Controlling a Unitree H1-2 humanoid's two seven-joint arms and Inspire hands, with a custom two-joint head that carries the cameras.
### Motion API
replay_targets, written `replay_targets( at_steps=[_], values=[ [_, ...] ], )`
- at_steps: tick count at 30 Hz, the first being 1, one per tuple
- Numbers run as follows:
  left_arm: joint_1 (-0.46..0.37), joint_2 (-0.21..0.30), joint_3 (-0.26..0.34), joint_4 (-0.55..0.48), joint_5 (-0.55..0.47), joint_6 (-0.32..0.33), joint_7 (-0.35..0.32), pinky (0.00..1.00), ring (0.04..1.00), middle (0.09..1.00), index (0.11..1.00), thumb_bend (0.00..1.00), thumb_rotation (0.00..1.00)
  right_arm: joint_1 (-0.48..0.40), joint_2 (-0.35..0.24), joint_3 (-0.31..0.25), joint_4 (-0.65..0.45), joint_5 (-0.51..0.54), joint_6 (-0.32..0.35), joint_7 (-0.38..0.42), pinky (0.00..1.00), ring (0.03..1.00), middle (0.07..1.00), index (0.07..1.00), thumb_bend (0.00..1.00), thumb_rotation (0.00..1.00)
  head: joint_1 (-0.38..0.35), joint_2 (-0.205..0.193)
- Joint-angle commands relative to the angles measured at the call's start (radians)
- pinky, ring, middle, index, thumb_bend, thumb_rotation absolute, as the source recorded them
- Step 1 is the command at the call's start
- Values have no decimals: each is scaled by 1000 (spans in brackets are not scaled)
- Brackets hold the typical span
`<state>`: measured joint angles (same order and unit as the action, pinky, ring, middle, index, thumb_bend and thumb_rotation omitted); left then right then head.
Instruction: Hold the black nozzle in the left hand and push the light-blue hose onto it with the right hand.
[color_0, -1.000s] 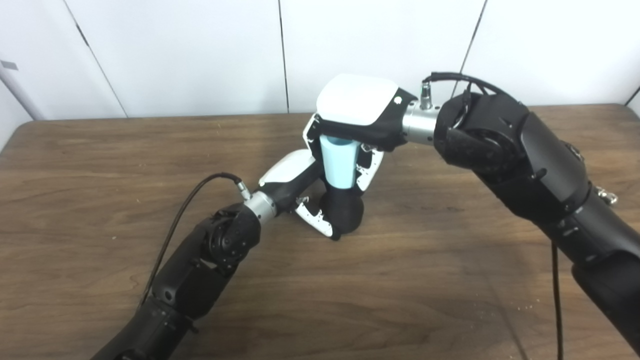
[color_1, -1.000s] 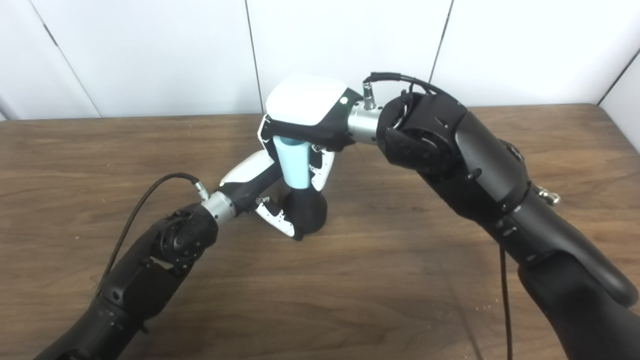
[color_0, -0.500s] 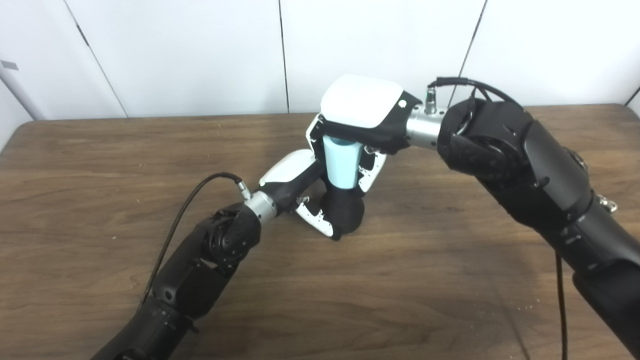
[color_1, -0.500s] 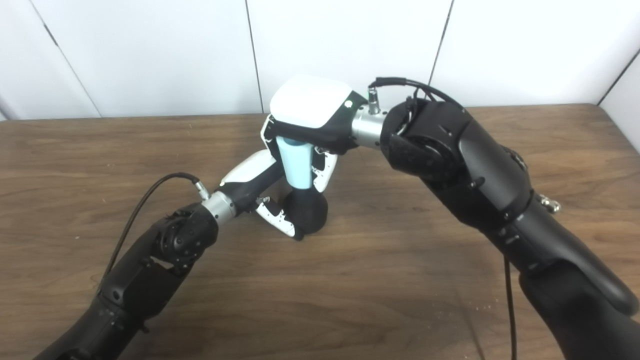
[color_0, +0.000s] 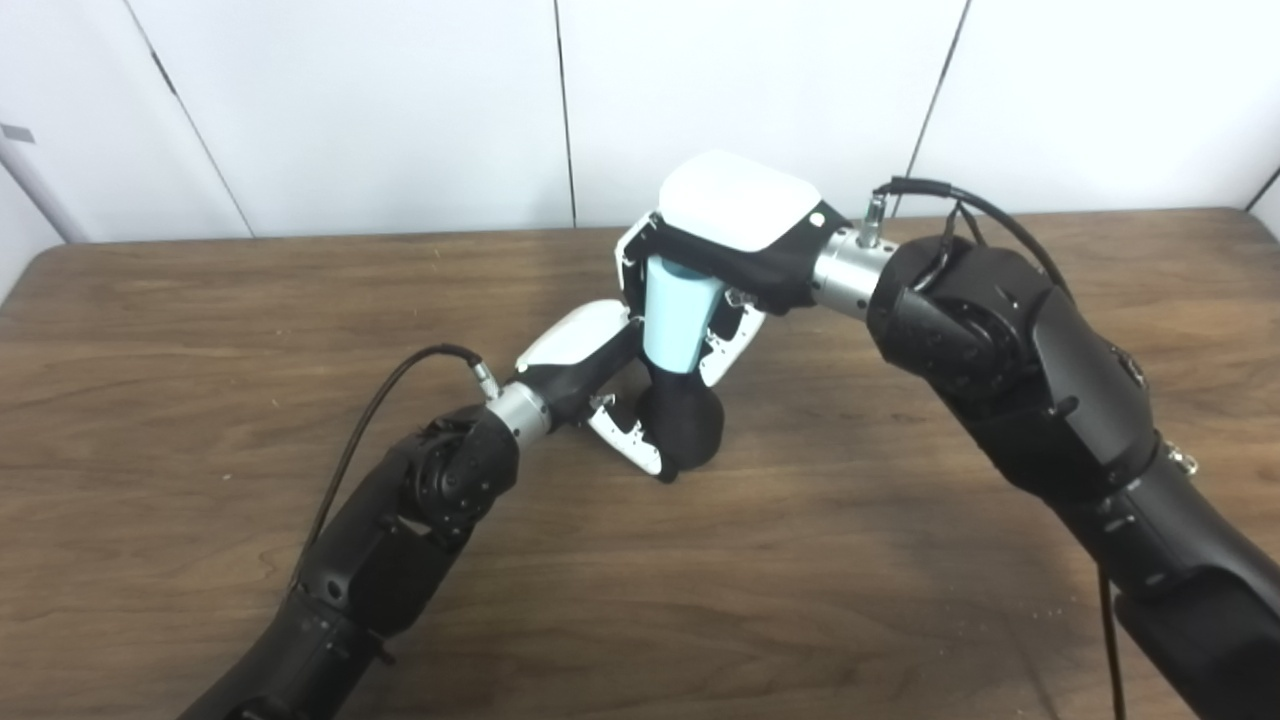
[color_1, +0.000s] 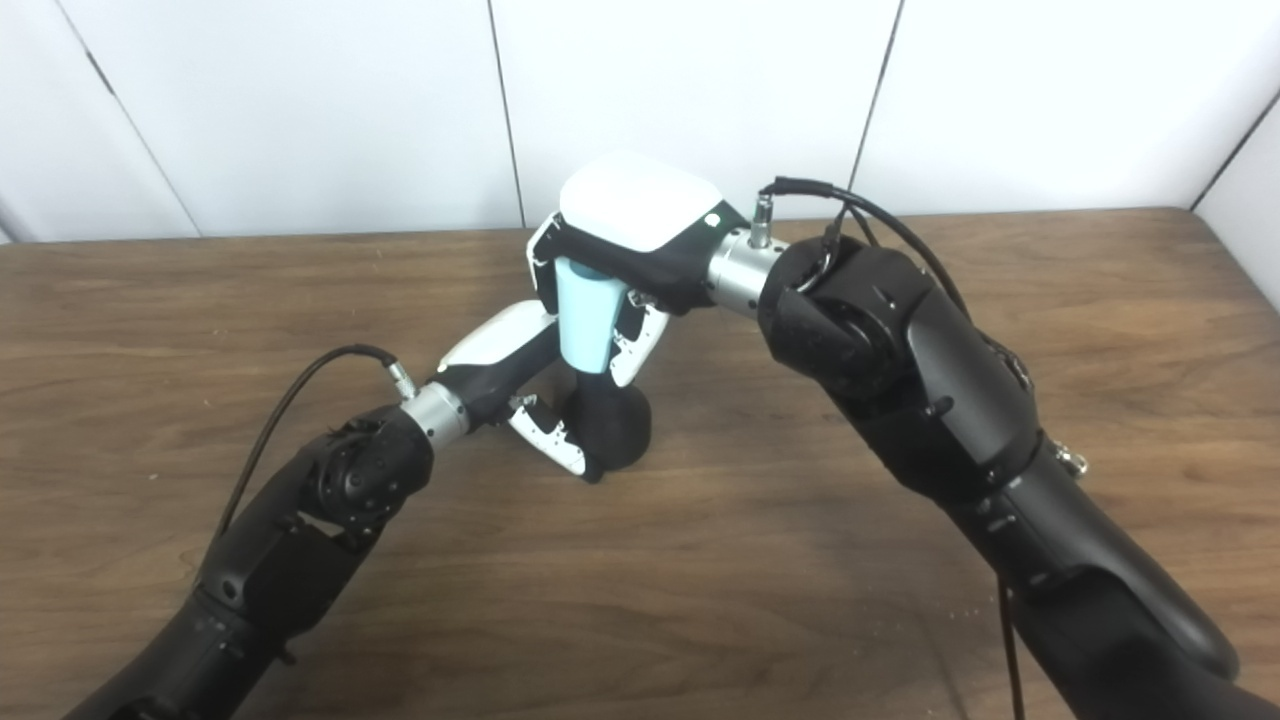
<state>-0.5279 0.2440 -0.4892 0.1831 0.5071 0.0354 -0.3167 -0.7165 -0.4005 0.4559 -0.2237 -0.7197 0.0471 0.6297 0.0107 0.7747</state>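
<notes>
Fingers (color_0: 722, 330) gripping upright light-blue hose (color_0: 678, 318)

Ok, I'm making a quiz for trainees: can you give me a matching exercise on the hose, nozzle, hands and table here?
Things:
1. light-blue plastic hose
2. black rounded nozzle
3. left hand
4. brown wooden table

States:
A. wrapped around the nozzle
B. upright under the right hand
C. bearing nothing but the arms' work
D. directly below the hose

Pairs: 1-B, 2-D, 3-A, 4-C
</notes>
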Motion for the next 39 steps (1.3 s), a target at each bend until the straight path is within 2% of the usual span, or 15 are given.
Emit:
replay_targets(
  at_steps=[1,11,15,17,18,19,20,22,25,33,39],
  values=[
    [9,-2,-19,14,1,26,-60,1000,618,490,483,525,0,50,-16,44,40,-7,6,73,356,462,495,475,502,0,0,1],
    [14,-7,-19,6,5,31,-59,1000,618,489,483,526,0,40,-48,67,27,7,-36,92,353,478,491,469,502,0,2,2],
    [13,-7,-18,8,8,31,-57,1000,618,489,484,526,0,21,-56,76,23,18,-28,113,369,462,472,485,503,0,2,3],
    [14,-8,-18,9,9,31,-56,1000,618,488,484,526,0,9,-62,87,9,4,-5,137,351,466,510,515,499,0,2,2],
    [14,-8,-19,8,10,32,-56,1000,618,488,484,526,0,4,-65,91,0,-4,4,146,358,495,583,506,510,65,2,2],
    [15,-7,-19,7,11,31,-56,1000,618,488,485,526,0,0,-68,95,-7,-14,8,154,362,521,642,581,690,88,2,2],
    [15,-7,-19,7,11,30,-56,1000,618,488,485,526,0,-4,-71,98,-11,-23,9,160,365,552,683,631,792,126,0,2],
    [16,-6,-20,7,13,28,-55,1000,618,488,485,526,0,-11,-74,100,-15,-31,5,166,421,614,738,680,898,202,-1,2],
    [14,-6,-20,9,13,26,-56,1000,618,488,485,526,0,-17,-71,95,-19,-28,11,176,489,663,768,696,932,231,-1,3],
    [14,-6,-16,10,6,21,-59,1000,618,488,484,526,0,-20,-69,84,-25,-21,26,168,500,689,791,712,950,231,-3,-1],
    [13,-5,-16,18,4,14,-58,1000,618,488,484,526,0,-29,-69,78,-27,-17,35,172,563,769,837,744,958,241,-3,-1]
  ],
)
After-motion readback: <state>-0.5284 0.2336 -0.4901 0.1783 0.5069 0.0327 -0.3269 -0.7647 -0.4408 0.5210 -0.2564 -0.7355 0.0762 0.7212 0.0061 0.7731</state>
